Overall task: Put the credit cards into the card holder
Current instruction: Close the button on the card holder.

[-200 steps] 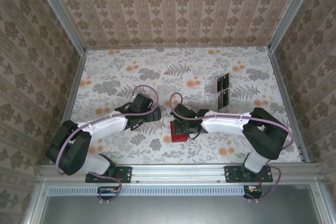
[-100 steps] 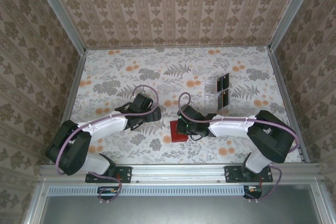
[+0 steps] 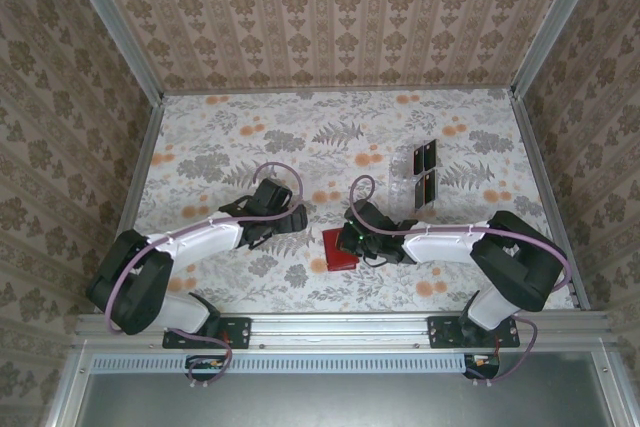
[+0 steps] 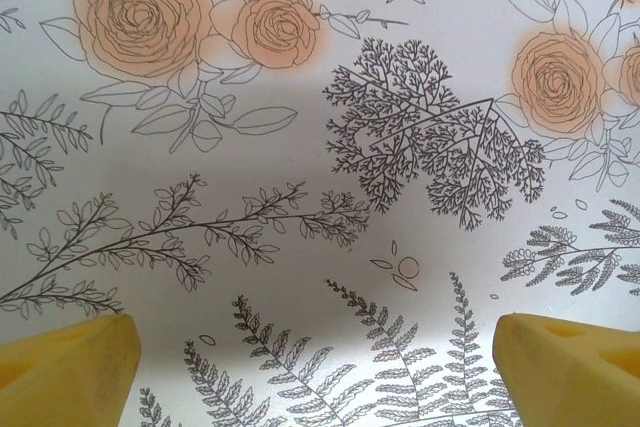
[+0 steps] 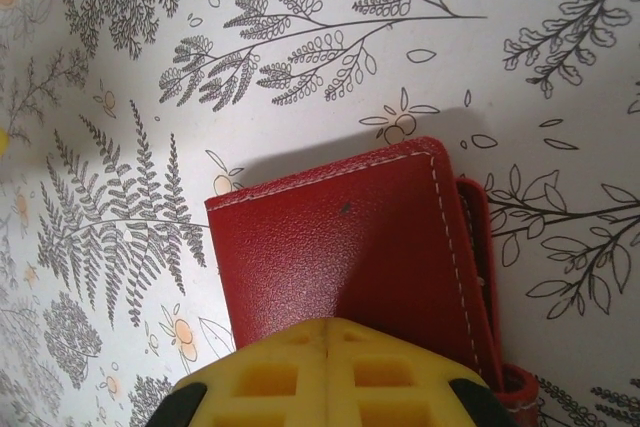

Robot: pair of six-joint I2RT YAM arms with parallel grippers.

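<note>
One red card holder (image 5: 340, 237) lies folded on the table (image 3: 230, 147). The right gripper (image 5: 328, 339), its fingers pressed together, reaches low over the holder from its right. The left gripper (image 4: 320, 367), spread wide, hovers to its left. One clear rack (image 3: 422, 175) stands beyond the holder, to the right.

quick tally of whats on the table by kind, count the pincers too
red card holder: 1
clear rack with black panels: 1
pincers: 2, the left pincer open, the right pincer shut over the card holder
total: 4
</note>
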